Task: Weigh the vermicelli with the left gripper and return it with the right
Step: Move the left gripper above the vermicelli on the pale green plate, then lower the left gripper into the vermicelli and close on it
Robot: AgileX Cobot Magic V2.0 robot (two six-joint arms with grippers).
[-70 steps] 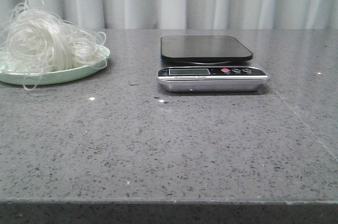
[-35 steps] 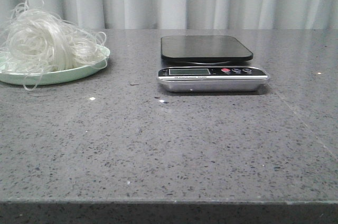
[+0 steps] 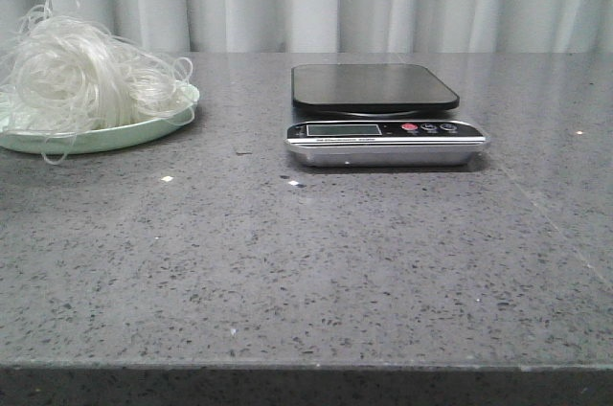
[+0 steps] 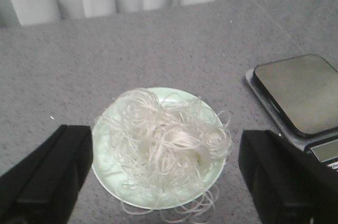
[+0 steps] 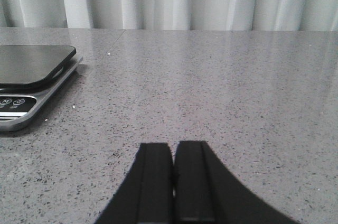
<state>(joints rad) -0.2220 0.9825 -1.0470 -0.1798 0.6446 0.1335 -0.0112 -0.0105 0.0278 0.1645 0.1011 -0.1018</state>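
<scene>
Translucent vermicelli (image 4: 161,147) is lying heaped on the green plate (image 4: 211,174) while the left claw (image 4: 163,174), fingers spread wide above it, should be descending centrally to gather the loose strands.

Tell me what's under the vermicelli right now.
The vermicelli sits on a pale green plate, with only the plate's rim showing. Its centre is covered by strands, so anything beneath them is hidden.
</scene>
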